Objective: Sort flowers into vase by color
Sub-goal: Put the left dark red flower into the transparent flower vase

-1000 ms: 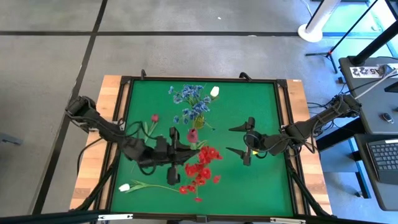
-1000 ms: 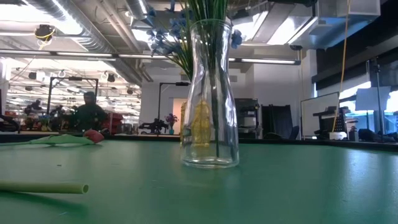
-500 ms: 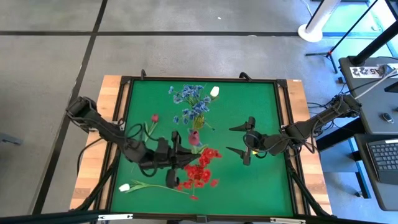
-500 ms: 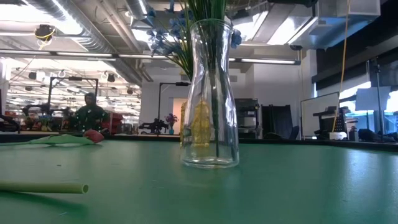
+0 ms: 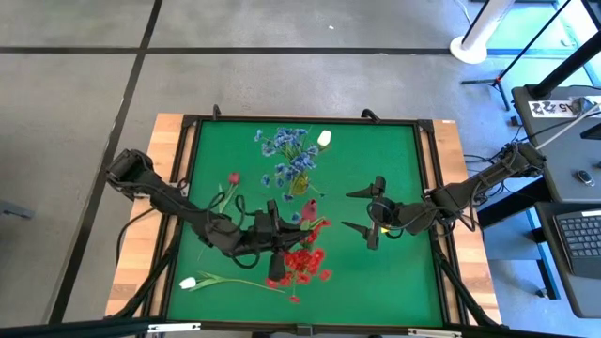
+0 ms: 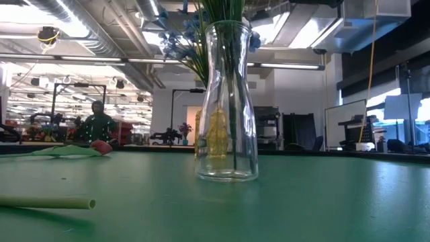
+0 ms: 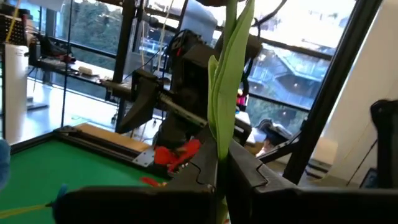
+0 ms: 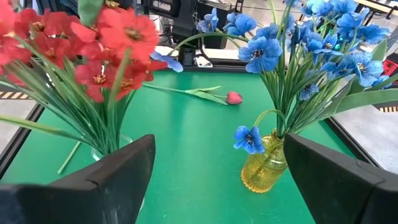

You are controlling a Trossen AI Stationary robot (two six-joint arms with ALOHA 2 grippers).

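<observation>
Near the middle of the green table (image 5: 394,160), the left claw (image 5: 282,228) grips a green flower stem (image 7: 225,112) that stands upright between its fingers, just above the red flowers (image 5: 300,263) in a clear vase (image 6: 227,101). Blue flowers (image 5: 289,155) fill a yellow vase (image 8: 264,165) toward the far edge, close to that claw. A red bud (image 5: 233,177) and a white bud (image 5: 188,283) lie flat on the table. The right claw (image 5: 368,217) hovers wide open to the right, empty.
</observation>
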